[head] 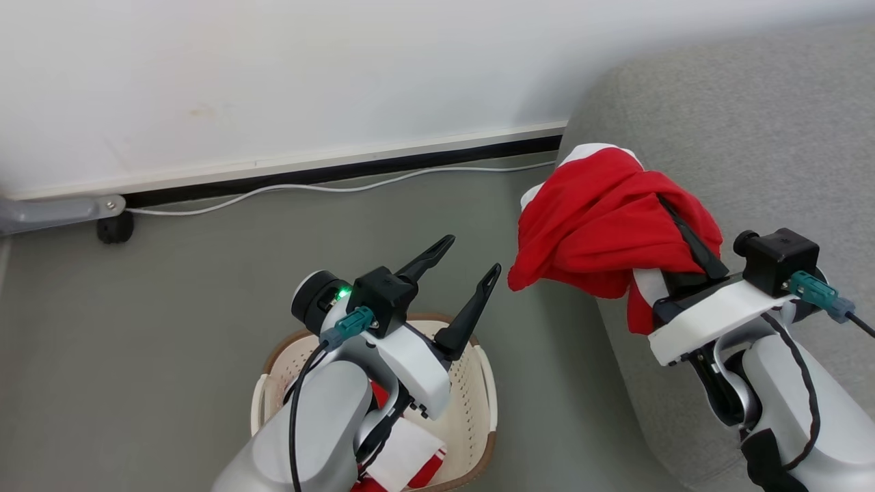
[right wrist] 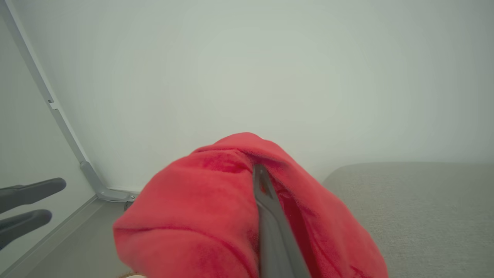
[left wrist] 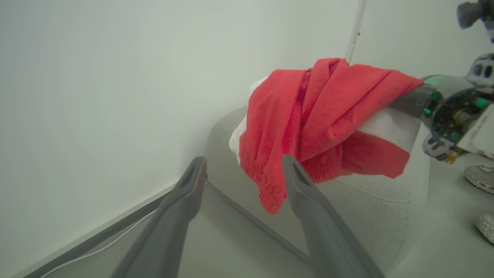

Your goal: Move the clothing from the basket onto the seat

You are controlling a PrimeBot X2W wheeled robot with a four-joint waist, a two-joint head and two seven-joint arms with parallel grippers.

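**Right gripper (head: 673, 219) holds red garment (head: 601, 219) at seat (head: 738, 137) edge**

Right gripper is closed on the red garment. One dark finger lies across the bunched fabric, and the other is hidden beneath it. The garment, with white panels showing, is carried clear of the floor (head: 171, 307) at the seat's rounded left edge. Part of it hangs over the floor between seat and basket (head: 478, 410). Whether it touches the upholstery cannot be told.

Left gripper (head: 470, 256) is above the basket's far rim, with its fingers spread wide and nothing between them. The basket stands on the floor, near and left of the seat. More red and white clothing (head: 410, 451) lies inside it, partly hidden by the left arm.
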